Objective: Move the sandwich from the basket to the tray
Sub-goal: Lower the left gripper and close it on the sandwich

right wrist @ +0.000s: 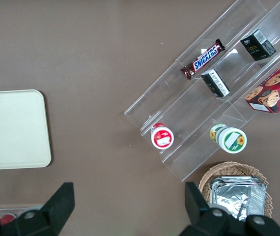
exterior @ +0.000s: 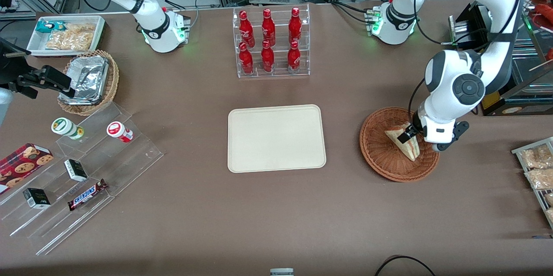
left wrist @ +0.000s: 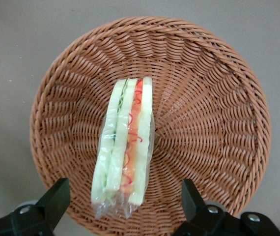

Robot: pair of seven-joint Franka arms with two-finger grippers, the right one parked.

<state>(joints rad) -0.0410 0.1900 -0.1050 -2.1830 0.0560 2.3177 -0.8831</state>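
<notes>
A plastic-wrapped sandwich (left wrist: 126, 147) of pale bread with red and green filling lies in the reddish-brown wicker basket (left wrist: 213, 123). In the front view the sandwich (exterior: 406, 144) rests in the basket (exterior: 380, 155) toward the working arm's end of the table. My left gripper (left wrist: 124, 196) hovers just above the wedge, open, one black finger (left wrist: 56, 196) on each side of the wrapped end without touching it. From the front, the gripper (exterior: 409, 134) shows over the sandwich. The cream-beige tray (exterior: 276, 138) lies bare at the table's middle.
A clear rack of red bottles (exterior: 270, 42) stands farther from the camera than the tray. A tiered acrylic stand with snacks (exterior: 77, 172), a tan basket of foil containers (exterior: 88, 81) and a white bin (exterior: 65, 34) sit toward the parked arm's end. Packets (exterior: 538, 168) lie near the basket.
</notes>
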